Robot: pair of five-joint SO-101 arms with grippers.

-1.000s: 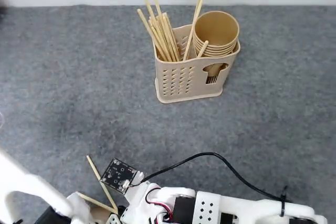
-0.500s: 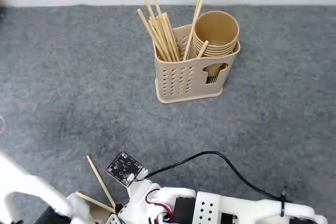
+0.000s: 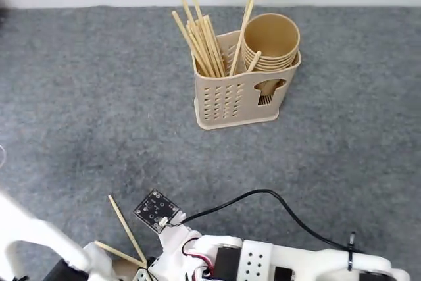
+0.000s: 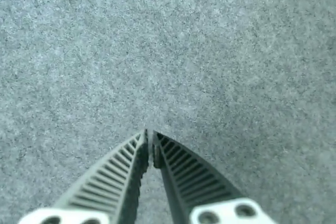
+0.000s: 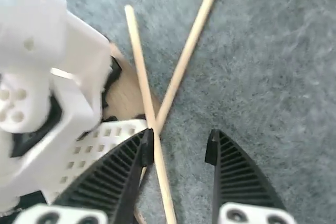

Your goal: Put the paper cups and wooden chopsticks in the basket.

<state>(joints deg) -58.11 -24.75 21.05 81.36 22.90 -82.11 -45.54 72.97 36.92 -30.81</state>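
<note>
The right end effector (image 5: pixel 180 142), jaws parted and empty, hangs over two wooden chopsticks (image 5: pixel 184 60) crossed at the near edge of the worktop (image 3: pixel 79 97), their crossing beside one jaw tip rather than in the gap; the left end effector (image 4: pixel 151 139), closed on nothing, faces bare worktop.

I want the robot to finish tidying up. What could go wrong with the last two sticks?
The two loose sticks lie crossed beside one finger of the open right gripper, so a grab might catch just one, or flick the other away. The basket already has a crowded bunch of sticks leaning out, so a new one could snag.
</note>
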